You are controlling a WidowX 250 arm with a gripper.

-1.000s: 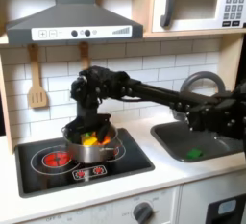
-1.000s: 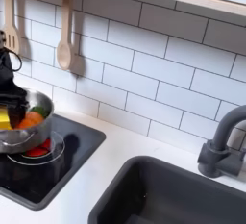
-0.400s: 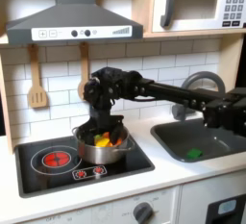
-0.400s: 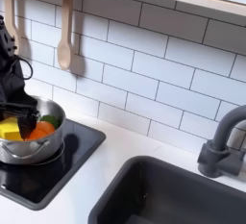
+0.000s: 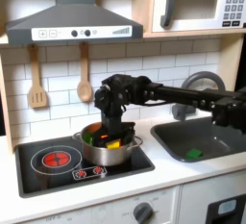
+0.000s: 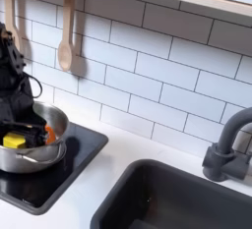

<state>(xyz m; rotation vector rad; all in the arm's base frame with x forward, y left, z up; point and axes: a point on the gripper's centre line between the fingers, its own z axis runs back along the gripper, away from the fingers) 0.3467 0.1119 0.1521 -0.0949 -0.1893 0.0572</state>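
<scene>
We see the stove (image 5: 58, 170) bearing the pot (image 5: 106, 149) on its right half, as the first exterior view shows it, toy food inside. Our gripper (image 5: 108, 124) reaches down into the pot; its jaws stand wide open.

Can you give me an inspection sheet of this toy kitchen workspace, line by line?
Surface: black stovetop set in a white counter, one burner ring glowing red.
Job's things: silver pot on the stovetop's right side in the first exterior view, with yellow, orange and green toy food inside.
Clutter: small green item in the sink.
Grippers: gripper inside the pot; its jaws stand wide open.
Cables: dark cabling along the arm.
Surroundings: white tile wall, two wooden utensils hanging, range hood, microwave, grey faucet.
</scene>
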